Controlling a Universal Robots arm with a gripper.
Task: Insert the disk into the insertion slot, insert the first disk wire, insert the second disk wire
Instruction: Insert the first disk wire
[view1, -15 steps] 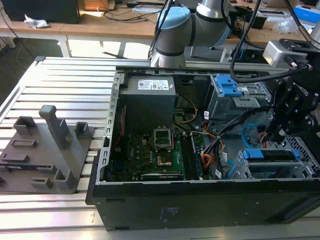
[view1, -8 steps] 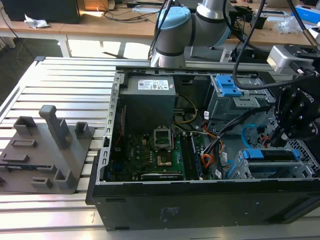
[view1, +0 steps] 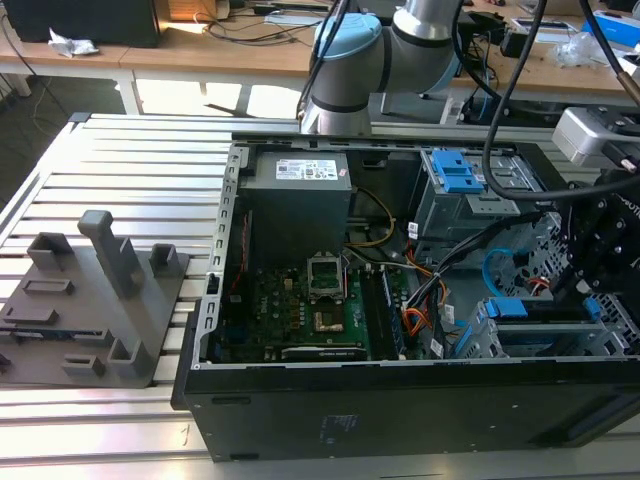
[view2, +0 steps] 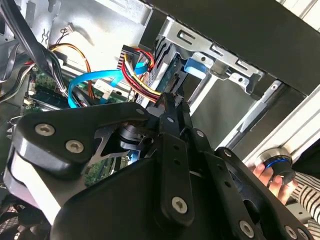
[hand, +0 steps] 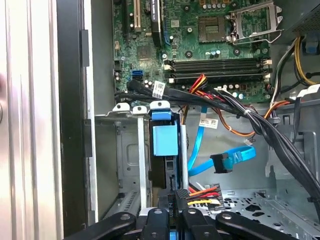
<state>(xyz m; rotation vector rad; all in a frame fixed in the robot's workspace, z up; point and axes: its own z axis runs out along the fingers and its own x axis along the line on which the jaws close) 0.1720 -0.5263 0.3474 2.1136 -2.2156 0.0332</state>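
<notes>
Holding the first wire (hand: 204, 193) by its rigid plug, the clenched pincer (hand: 178, 197) likely feels springy leads tugging sideways.

A ribbed aluminium table (view1: 120, 170) fills the left and lower parts of the exterior view, its slats running across the frame. At the left of the frame a grey plastic fixture (view1: 95, 300) with upright posts stands on it. Along the top runs a light wooden workbench (view1: 180, 48), bearing a black box (view1: 80, 20) at upper left, a crumpled white scrap (view1: 72, 43) and loose cables (view1: 240, 25). Under the bench a bright patch of light (view1: 190, 95) lies on the floor.
</notes>
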